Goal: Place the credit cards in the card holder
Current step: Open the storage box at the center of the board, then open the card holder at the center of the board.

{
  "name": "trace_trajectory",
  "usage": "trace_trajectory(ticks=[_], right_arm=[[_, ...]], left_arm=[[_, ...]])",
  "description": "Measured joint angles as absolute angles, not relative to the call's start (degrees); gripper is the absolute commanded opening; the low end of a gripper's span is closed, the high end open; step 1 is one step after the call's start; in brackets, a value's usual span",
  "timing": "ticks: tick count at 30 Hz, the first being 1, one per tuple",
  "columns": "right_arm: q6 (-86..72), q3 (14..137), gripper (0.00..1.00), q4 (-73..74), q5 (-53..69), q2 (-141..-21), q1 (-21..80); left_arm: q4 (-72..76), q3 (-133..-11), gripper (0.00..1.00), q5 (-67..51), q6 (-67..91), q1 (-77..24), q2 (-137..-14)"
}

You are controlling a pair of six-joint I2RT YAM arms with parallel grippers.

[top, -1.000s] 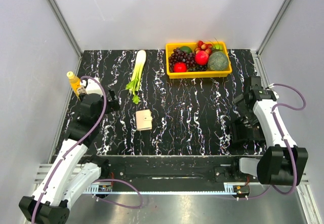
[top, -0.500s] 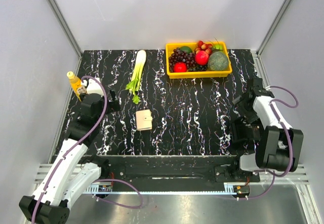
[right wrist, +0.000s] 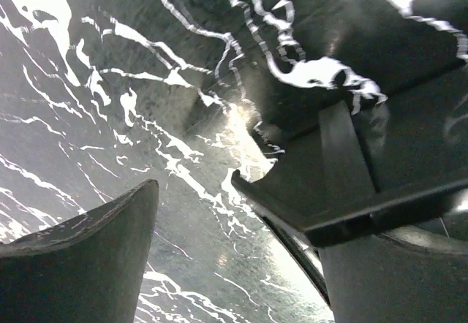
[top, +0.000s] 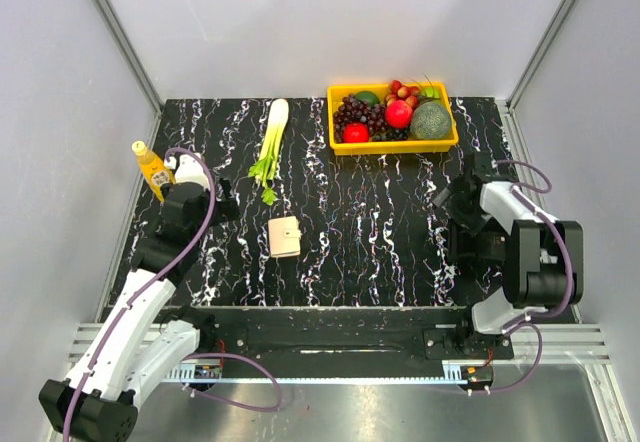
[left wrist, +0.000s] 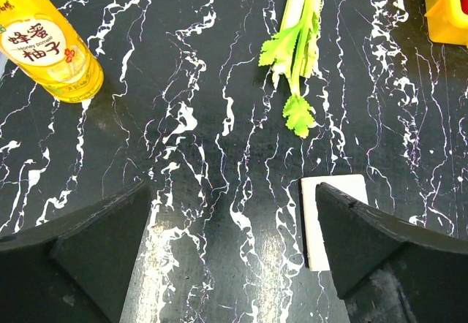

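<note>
Both sets of fingers spread, holding nothing: left gripper [left wrist: 234,264], right gripper [right wrist: 197,217]. One holder [top: 284,236] lies shut and flat, left of centre, toward the near edge. I judge it light, thin and pliable, so I'd pinch across its long edges. Cards: none seen. Farther out: one bottle [top: 151,167] by the left edge, one celery [top: 270,142], one basket [top: 395,146] at the far edge.

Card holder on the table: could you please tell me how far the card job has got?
Nothing looks done: the card holder lies shut on the table, untouched. Nothing is in hand; the left gripper and right gripper are both open and empty. No credit cards show in any view, so opening and loading remain.
</note>
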State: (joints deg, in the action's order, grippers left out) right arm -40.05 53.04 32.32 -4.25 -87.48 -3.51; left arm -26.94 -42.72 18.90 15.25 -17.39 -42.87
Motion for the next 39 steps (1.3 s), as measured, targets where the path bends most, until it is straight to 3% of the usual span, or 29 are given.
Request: trace_trajectory(ticks=[12, 18, 23, 28, 33, 36, 39], right_arm=[[-35.4, 59.4, 0.85, 30.1, -3.8, -97.5, 10.9], [-32.0, 63.0, 0.90, 29.3, -3.3, -100.4, 17.9], [-28.6, 63.7, 0.98, 29.8, -3.6, -98.9, 18.9], [-23.6, 64.2, 0.96, 29.9, -2.1, -89.0, 18.9], [-22.5, 65.6, 0.79, 29.5, 1.9, -81.5, 19.6], [-23.9, 65.6, 0.75, 28.6, 3.1, -81.5, 23.3], [-26.2, 66.3, 0.72, 27.5, 3.0, -85.4, 29.6]], left_arm=[[-27.4, -42.7, 0.99, 18.6, 15.3, -17.4, -43.2], [-27.4, -42.7, 0.99, 18.6, 15.9, -17.4, -43.7], [-27.6, -42.7, 0.99, 16.8, 18.9, -17.4, -47.7], [-27.3, -42.7, 0.99, 13.0, 23.0, -17.4, -56.0], [-22.5, -41.8, 0.85, 7.3, 27.7, -19.2, -65.8], [-19.1, -40.3, 0.74, 5.5, 29.3, -20.5, -70.7], [-16.2, -36.7, 0.69, 3.9, 30.9, -20.6, -72.6]])
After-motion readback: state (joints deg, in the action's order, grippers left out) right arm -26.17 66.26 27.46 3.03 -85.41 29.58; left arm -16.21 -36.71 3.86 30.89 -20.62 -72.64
